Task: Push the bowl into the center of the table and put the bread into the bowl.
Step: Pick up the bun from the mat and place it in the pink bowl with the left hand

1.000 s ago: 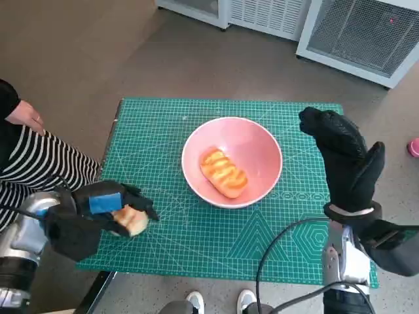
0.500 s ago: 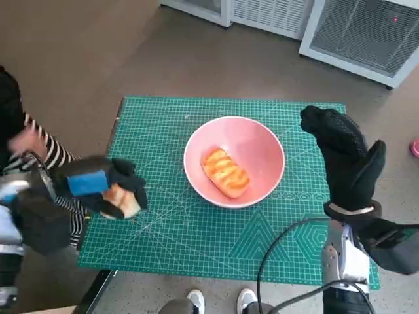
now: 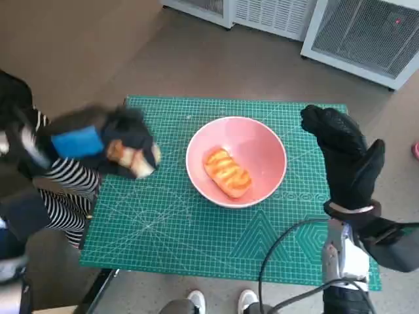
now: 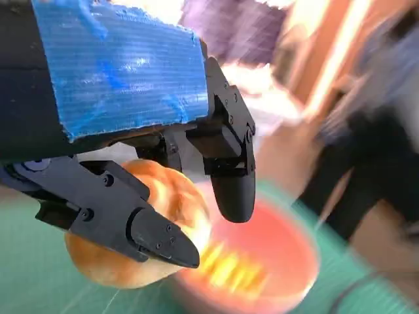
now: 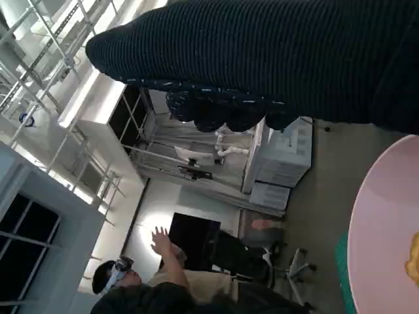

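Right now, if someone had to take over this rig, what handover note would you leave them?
Left hand: holds a bread roll in its fingers, lifted above the green mat, left of the bowl; blurred in the head view.
Right hand: raised, holds nothing, just right of the bowl.
Pink bowl: about mid-table, with one glazed bread already inside.
Done: bowl looks centred, first bread in.
Left: bring the held roll over the bowl and release it.

Lab: cutting mat (image 3: 196, 229), white equipment cabinets (image 3: 366, 33).
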{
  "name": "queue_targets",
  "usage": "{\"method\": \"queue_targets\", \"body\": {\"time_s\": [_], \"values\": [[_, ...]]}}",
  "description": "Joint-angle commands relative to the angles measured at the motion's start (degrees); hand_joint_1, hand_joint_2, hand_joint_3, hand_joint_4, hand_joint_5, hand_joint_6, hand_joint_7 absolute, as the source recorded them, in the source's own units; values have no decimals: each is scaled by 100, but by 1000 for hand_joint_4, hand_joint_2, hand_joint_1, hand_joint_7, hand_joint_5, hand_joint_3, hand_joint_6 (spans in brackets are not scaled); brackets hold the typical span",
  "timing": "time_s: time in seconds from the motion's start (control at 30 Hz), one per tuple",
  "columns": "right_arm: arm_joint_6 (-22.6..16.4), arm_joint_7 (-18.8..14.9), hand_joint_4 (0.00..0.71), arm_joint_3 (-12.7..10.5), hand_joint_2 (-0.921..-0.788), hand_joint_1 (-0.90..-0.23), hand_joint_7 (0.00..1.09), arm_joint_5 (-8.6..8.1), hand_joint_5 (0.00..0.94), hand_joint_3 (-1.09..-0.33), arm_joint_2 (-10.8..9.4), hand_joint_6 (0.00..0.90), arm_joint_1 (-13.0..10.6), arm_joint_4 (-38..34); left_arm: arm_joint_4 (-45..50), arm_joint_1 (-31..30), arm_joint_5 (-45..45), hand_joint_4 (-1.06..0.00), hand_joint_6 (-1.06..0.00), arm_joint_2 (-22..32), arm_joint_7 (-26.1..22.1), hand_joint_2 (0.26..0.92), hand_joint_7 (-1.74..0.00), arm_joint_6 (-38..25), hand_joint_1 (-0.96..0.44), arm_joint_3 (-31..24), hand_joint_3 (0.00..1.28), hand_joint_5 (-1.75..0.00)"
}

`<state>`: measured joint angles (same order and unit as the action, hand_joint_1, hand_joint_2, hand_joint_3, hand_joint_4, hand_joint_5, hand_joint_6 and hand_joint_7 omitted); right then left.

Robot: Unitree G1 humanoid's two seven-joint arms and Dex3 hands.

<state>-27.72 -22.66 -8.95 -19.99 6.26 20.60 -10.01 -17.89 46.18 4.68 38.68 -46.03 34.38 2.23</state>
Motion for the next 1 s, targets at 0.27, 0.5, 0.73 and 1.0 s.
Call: {"method": "queue_targets", "body": {"time_s": [0.27, 0.5, 0.73, 1.0], "values": [[-50, 47, 162, 24, -921, -688, 503, 100, 2, -711, -30, 44, -131, -50, -371, 1302, -1231, -761, -718, -1153, 849, 897, -1082, -460, 2, 705, 38, -1082], [-52, 57, 162, -12, -921, -688, 505, 84, 1, -712, 11, 43, -219, 16, -2138, 2047, -1749, -693, -676, -1889, 1187, 917, -1169, 232, 1, 1202, 49, -1108], [-2, 90, 164, -66, -921, -706, 506, 36, 2, -703, 46, 45, -298, 110, -3490, 2559, -2601, -677, -649, -2309, 1980, 920, -1199, 733, 0, 1663, 63, -1124], [64, 208, 165, -65, -921, -728, 502, 72, 2, -676, 15, 47, -414, 316, -4371, 2775, -3244, -673, -647, -2577, 2489, 920, -1218, 633, 0, 2046, 66, -1107]]}}
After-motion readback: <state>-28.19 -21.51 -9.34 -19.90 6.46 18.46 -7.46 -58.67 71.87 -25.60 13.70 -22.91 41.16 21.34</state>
